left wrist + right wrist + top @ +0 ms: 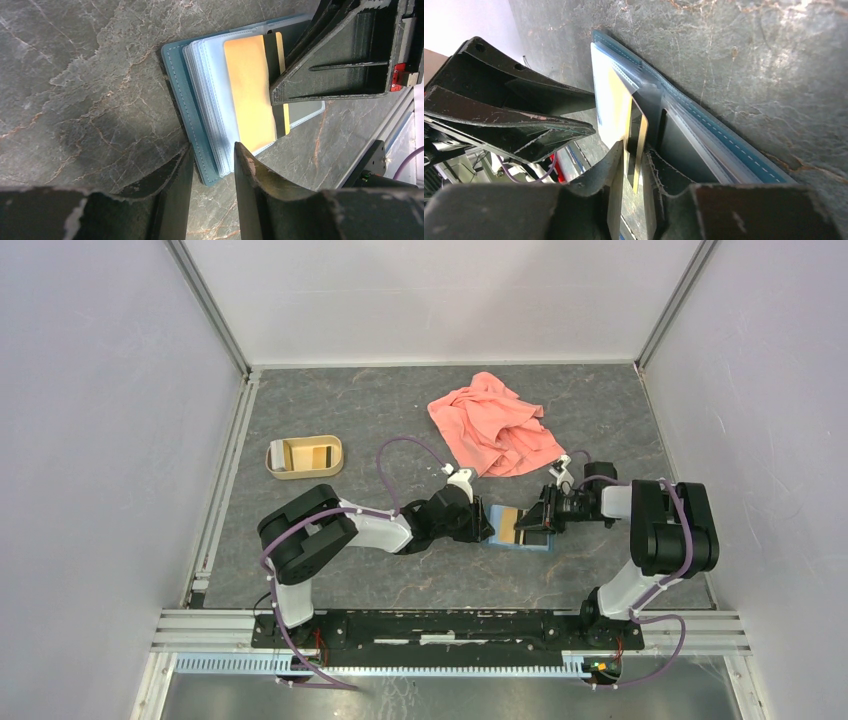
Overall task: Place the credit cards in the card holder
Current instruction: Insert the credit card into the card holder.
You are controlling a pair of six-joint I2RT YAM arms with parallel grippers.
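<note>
The teal-blue card holder (528, 543) lies open on the table between my two grippers, its clear sleeves up. An orange-gold credit card (507, 525) with a dark stripe lies on the sleeves (250, 90). My right gripper (541, 520) is slightly open at the card's striped edge (640, 142), low over the holder (724, 140). My left gripper (212, 147) is open by a narrow gap. Its fingertips sit at the holder's near corner (182, 95) without clamping it. I cannot tell whether the card is inside a sleeve.
A tan oval tray (304, 456) stands at the left rear of the table. A crumpled salmon-pink cloth (495, 425) lies behind the grippers. The right gripper's dark fingers (330, 65) fill the upper right of the left wrist view. Walls close in on three sides.
</note>
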